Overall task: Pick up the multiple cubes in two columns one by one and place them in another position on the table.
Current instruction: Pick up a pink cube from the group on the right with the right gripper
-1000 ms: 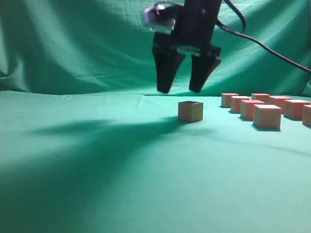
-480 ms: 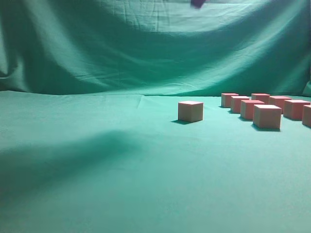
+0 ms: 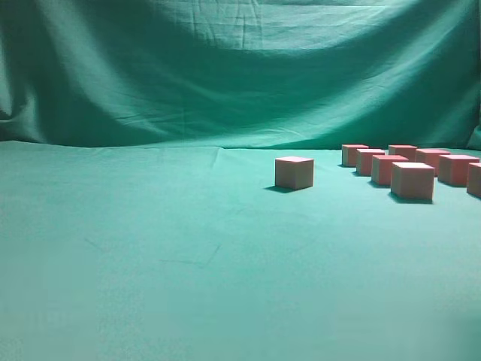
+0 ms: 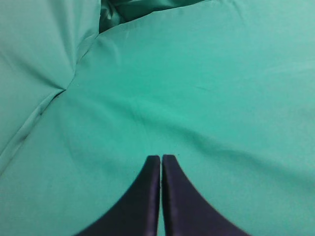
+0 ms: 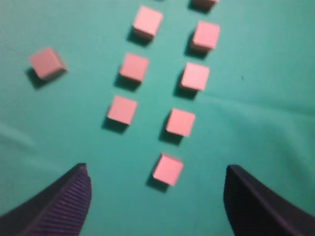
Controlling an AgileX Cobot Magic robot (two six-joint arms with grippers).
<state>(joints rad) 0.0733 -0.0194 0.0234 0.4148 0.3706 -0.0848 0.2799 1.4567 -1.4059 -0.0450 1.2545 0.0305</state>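
Observation:
Several pink cubes stand in two columns on the green table (image 3: pixel 150 256) at the right of the exterior view, nearest one (image 3: pixel 412 180). One cube (image 3: pixel 294 172) stands alone to their left. In the right wrist view the columns run up the frame, nearest cube (image 5: pixel 168 169), and the lone cube (image 5: pixel 47 63) is at the upper left. My right gripper (image 5: pixel 156 196) is open and empty, high above the nearest cube. My left gripper (image 4: pixel 161 158) is shut and empty over bare cloth. Neither gripper shows in the exterior view.
A wrinkled green cloth backdrop (image 3: pixel 225 68) hangs behind the table. In the left wrist view a fold of cloth (image 4: pixel 59 88) runs along the left side.
The right gripper stood open just above the lone cube, then rose out of the exterior view. Its shadow has left the table. The cubes have not moved.

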